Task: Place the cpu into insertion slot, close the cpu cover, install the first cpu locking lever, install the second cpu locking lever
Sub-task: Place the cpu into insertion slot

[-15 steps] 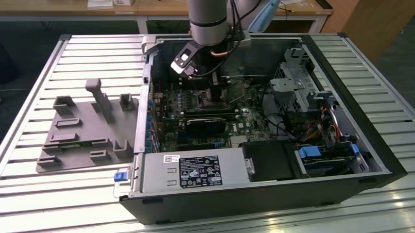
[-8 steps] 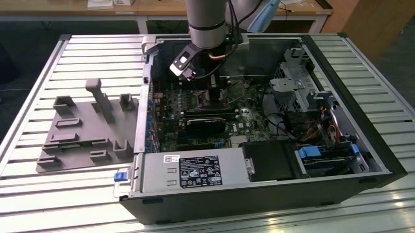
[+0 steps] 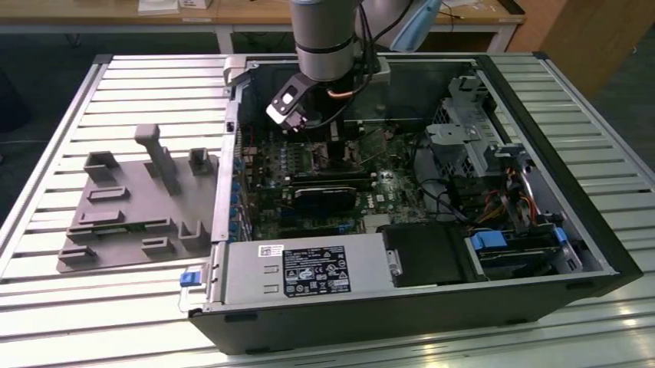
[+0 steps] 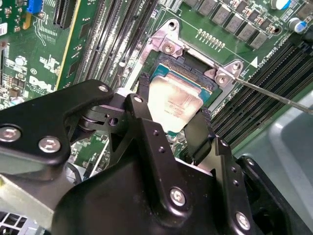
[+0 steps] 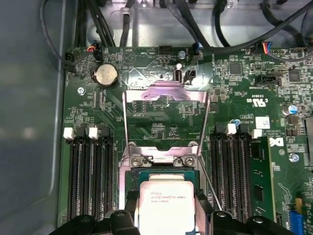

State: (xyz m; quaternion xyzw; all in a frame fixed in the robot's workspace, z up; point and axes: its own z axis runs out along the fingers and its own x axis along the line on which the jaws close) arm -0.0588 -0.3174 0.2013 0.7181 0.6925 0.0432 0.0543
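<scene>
Gripping the cpu (image 4: 173,100) by two opposite edges, the fingers (image 4: 198,132) hold it at the socket (image 4: 186,71). Seating cannot be confirmed. The cover (image 5: 166,91) is swung open.

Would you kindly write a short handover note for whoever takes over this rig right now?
Gripper: fingers shut on the small square silvery-tan cpu, by two opposite edges.
Cpu: at the open black socket; seated or not, cannot tell.
Thin silvery cpu cover frame: raised open.
Thin wire locking lever: unlatched.
Done: none complete. Left: releasing the cpu, cover, both levers.
</scene>
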